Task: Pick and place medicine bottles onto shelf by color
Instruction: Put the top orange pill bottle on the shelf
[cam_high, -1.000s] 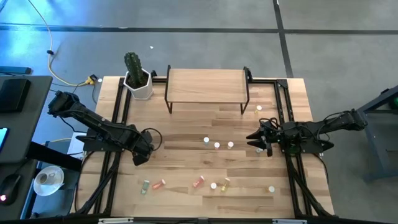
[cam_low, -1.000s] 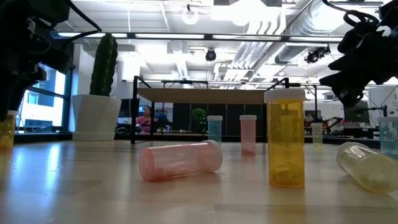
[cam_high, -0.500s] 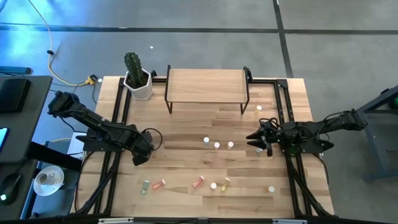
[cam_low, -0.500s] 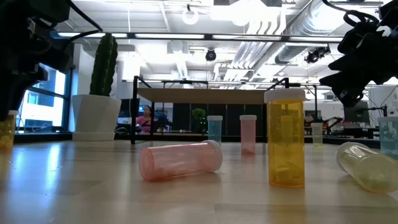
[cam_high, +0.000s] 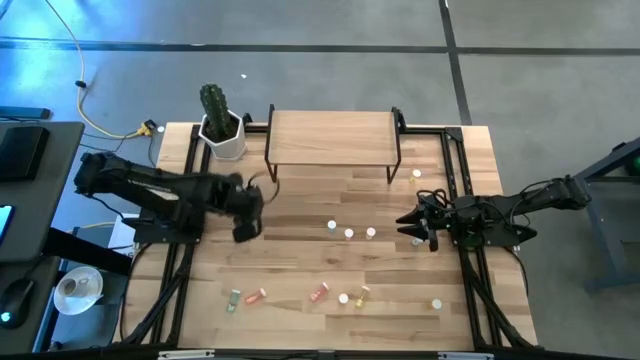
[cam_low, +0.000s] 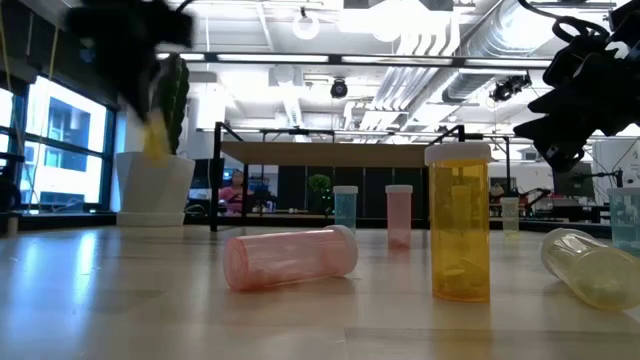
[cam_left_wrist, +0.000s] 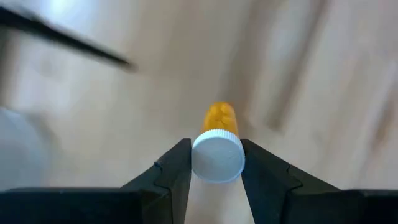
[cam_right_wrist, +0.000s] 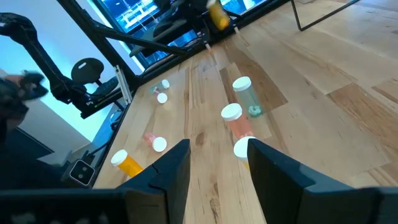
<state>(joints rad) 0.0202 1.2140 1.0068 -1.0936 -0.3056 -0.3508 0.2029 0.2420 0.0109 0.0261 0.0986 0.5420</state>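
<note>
My left gripper (cam_high: 248, 222) is shut on an orange bottle with a white cap (cam_left_wrist: 217, 155), above the table's left half, a little nearer than the shelf (cam_high: 332, 138). In the low view the bottle (cam_low: 155, 140) is a blur high over the tabletop. My right gripper (cam_high: 415, 225) hangs open and empty over the table's right half, beside three upright bottles (cam_high: 349, 233). Its fingers stand a little apart in its wrist view (cam_right_wrist: 214, 168). Several more bottles (cam_high: 320, 292) lie or stand along the near edge. My left gripper pinches the orange bottle by the sides of its white cap (cam_left_wrist: 200, 160) between its two fingers. The orange body (cam_left_wrist: 221, 117) reaches away beyond the fingertips. The bottle is lifted clear of the table.
A cactus in a white pot (cam_high: 222, 128) stands at the far left, beside the shelf. One bottle (cam_high: 417, 174) stands alone near the shelf's right leg. Black rails (cam_high: 458, 180) run along both table sides. The shelf top is bare.
My left gripper has risen and gone toward the table's far edge and right, toward the shelf, carrying the orange bottle. The bottle was low at the table's left and now hangs well above the tabletop. My right gripper has kept still.
</note>
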